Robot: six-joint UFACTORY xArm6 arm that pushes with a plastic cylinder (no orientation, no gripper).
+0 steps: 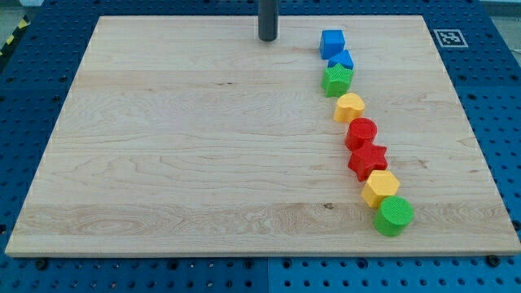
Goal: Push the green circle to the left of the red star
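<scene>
The rod's top is cut off at the frame's upper edge; my tip (268, 39) touches no block. The green circle (395, 216) sits lower right, below the red star (367, 160), with a yellow block (380, 188) between them.

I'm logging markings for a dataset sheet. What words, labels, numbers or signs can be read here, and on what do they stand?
No readable words, numbers or brands.
Only sign: a black-and-white square fiducial marker on the blue table surface, just right of the wooden board in the view's top right; it is a pattern, not text.
The coloured blocks and my tip carry no markings.

Blue cube (331, 41), yellow heart (349, 107), red cylinder (361, 132), wooden board (179, 146).
</scene>
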